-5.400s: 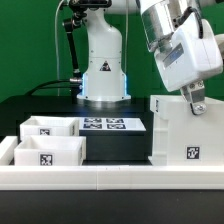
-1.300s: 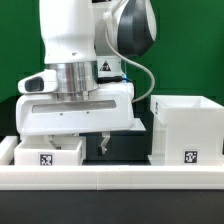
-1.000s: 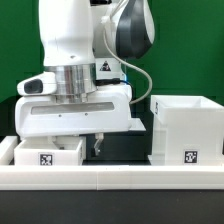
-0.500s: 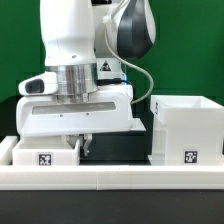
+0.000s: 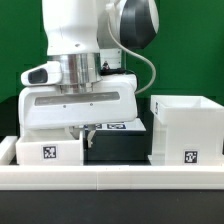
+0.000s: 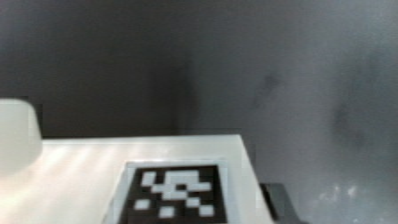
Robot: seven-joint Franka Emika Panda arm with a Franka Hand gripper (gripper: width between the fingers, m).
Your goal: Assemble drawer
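My end effector (image 5: 88,133) hangs at the exterior view's right end of the small white tagged plastic tray (image 5: 48,150), whose length runs across that view. I am pinching its wall. The tall white open box housing (image 5: 186,128) stands well apart, farther toward that view's right.

Near edge of the worktop, as the exterior view shows it: a wall (image 5: 110,172) runs the full width. You pass over it, not through.

Near corner at that view's left: tray (image 5: 48,150) tight behind the wall. The gripper (image 5: 88,130) is low at its inner end, and the arm (image 5: 78,100) fills the air above.

Near corner at that view's right: housing (image 5: 185,128), the tallest obstacle, opening upward.

Between tray and housing: a low black block (image 5: 118,148), no open lane at table level. On it lies the marker board (image 5: 120,126), flat, no hindrance.

Wrist view: tray (image 6: 107,160) close below, bare dark surface beyond.
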